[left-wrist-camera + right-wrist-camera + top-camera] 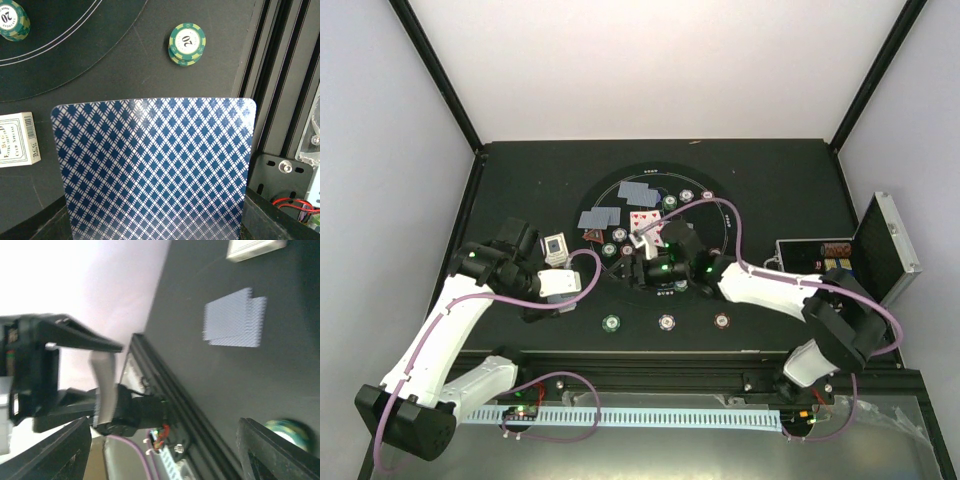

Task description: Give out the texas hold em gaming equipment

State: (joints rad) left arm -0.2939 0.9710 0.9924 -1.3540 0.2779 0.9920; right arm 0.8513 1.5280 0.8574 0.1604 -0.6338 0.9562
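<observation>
- Table [790,190]: black, matte top.
- Round mat [75,25]: black with thin white rings, lying at the table's middle.
- Card carton [556,247]: white and printed, flat on the table at the mat's 9 o'clock, near its rim but apart from it.
- Case [885,245]: black with silver edges, open at the table's 3 o'clock, lid raised.
- Rail [660,375]: black and grooved, along the table's 6 o'clock edge.
- Slotted strip [650,415]: white, just beyond the rail at 6 o'clock.

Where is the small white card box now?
In the top view the white card box lies on the table's left side, just outside the round black mat, beside the left gripper holding a deck of cards.
</observation>
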